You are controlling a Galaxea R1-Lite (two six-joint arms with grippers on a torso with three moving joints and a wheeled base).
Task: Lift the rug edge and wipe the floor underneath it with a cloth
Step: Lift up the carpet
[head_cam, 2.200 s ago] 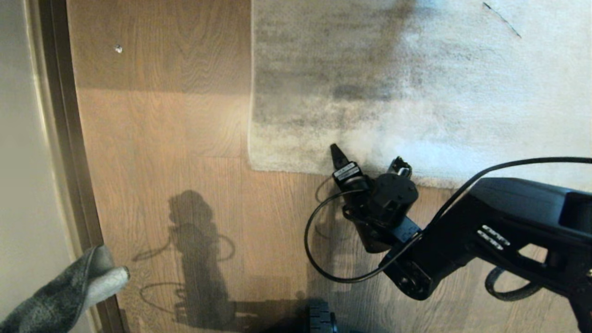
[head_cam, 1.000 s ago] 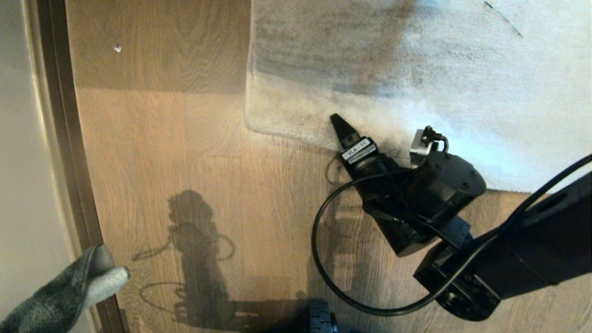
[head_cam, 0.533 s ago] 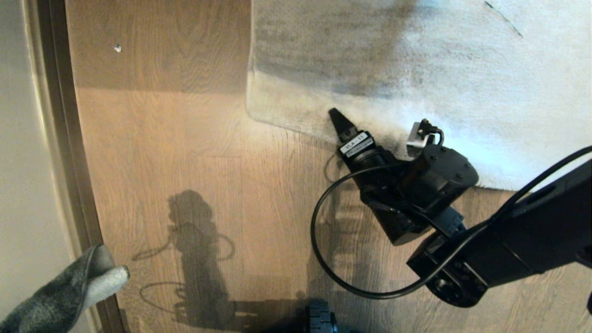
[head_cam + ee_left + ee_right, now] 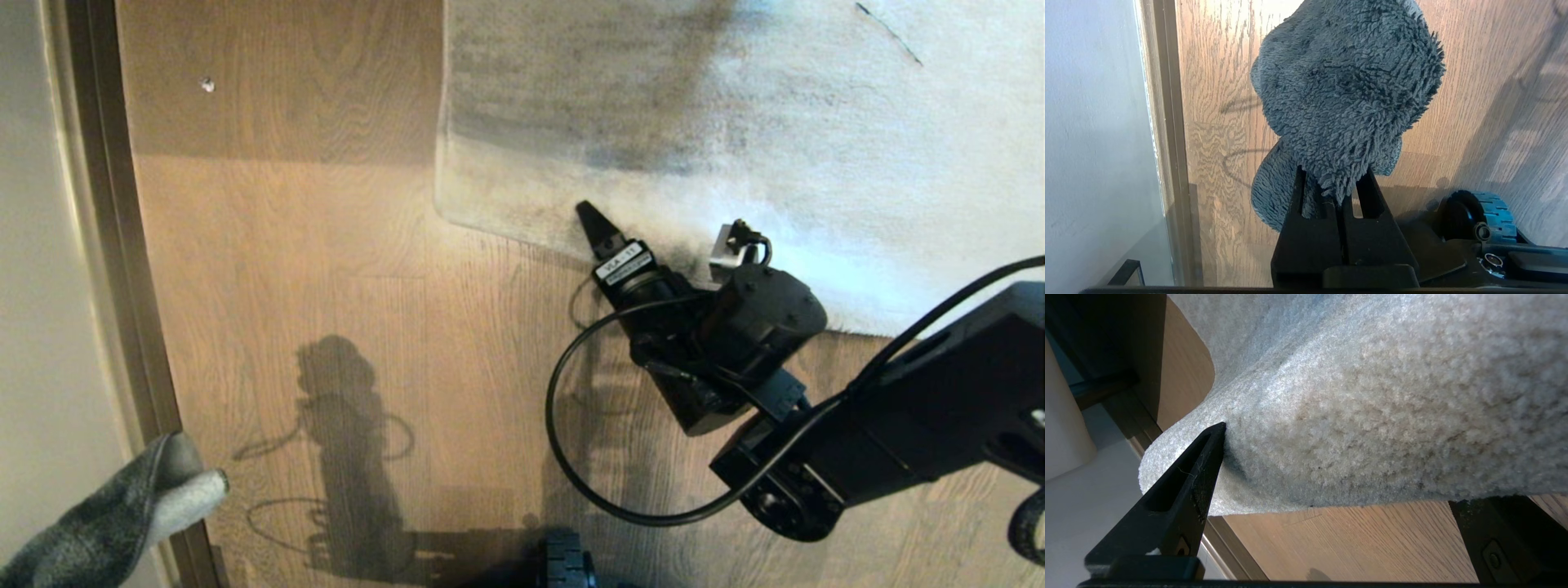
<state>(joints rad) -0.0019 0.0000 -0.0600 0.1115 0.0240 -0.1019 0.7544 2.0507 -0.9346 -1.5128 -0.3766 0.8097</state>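
Both grippers are busy: the right gripper (image 4: 653, 233), jaws spread wide, props the rug edge (image 4: 522, 233) off the floor (image 4: 326, 245) to bare it, while the left gripper (image 4: 1333, 192) pinches the cloth (image 4: 1347, 90) clear, ready for wiping.

Brown wood-plank floor (image 4: 310, 245) carries a pale grey rug (image 4: 735, 106), its near edge (image 4: 506, 233) raised off the planks. Left of the rug, a small pale speck (image 4: 208, 84) lies on the boards.

Right pincer (image 4: 657, 237) — at rug edge (image 4: 522, 233)
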